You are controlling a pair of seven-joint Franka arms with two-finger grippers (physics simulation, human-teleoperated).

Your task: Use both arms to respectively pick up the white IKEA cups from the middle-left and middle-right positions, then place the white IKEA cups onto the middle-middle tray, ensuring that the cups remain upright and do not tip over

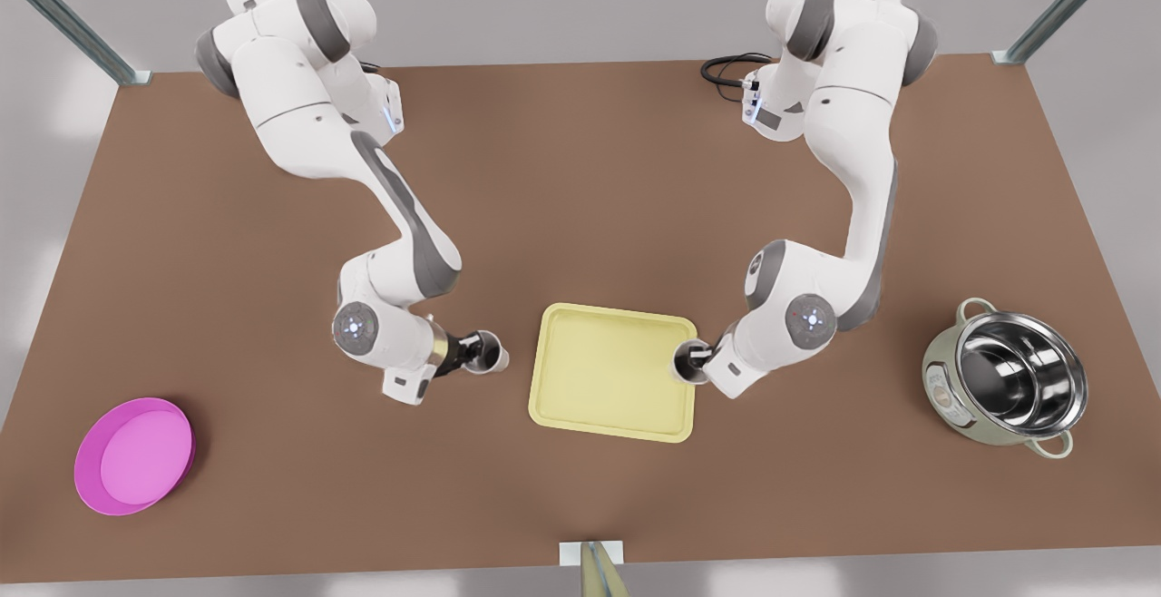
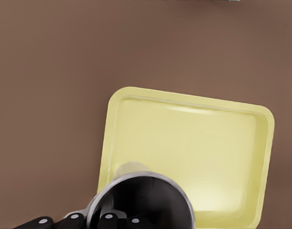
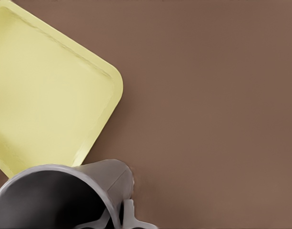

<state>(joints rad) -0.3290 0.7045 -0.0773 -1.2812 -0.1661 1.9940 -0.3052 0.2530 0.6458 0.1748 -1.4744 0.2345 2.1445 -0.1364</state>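
Observation:
The pale yellow tray (image 1: pixel 608 384) lies mid-table. My left gripper (image 1: pixel 476 353), on the arm at the front view's left, is shut on one white IKEA cup (image 1: pixel 491 349), held upright just off the tray's left edge. The left wrist view shows that cup (image 2: pixel 141 200) from above, black fingers (image 2: pixel 72 218) at its side and the tray (image 2: pixel 184 143) beyond. My right gripper (image 1: pixel 703 362) is shut on the other white IKEA cup (image 1: pixel 688 364), which overlaps the tray's right rim. In the right wrist view this cup (image 3: pixel 65 195) sits beside a tray (image 3: pixel 41 95) corner.
A round magenta bowl (image 1: pixel 136 456) rests at the front view's lower left. A shiny steel pot (image 1: pixel 1011 379) with two handles stands at the far right. A black cable (image 1: pixel 726 66) loops near the right arm's base. Bare brown table surrounds the tray.

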